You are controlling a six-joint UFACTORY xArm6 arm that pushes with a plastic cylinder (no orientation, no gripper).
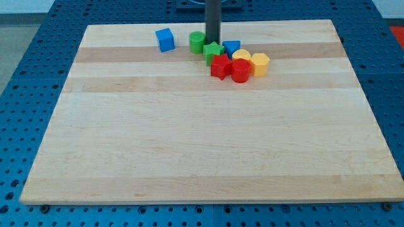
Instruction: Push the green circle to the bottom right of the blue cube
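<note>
Pale smooth wooden board (pixel 189 145)

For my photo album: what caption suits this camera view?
My tip sits between the green circle and green star, right of the blue cube.

Wooden board (pixel 208 139), blue cube (pixel 165 40), green circle (pixel 197 42), other coloured blocks (pixel 240 63) (clustered, view's top)

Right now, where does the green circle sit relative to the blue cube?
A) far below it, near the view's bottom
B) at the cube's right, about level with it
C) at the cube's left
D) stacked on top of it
B: the green circle lies at the right of the blue cube, with bare board between them, and my tip stands just at the circle's right.
</note>
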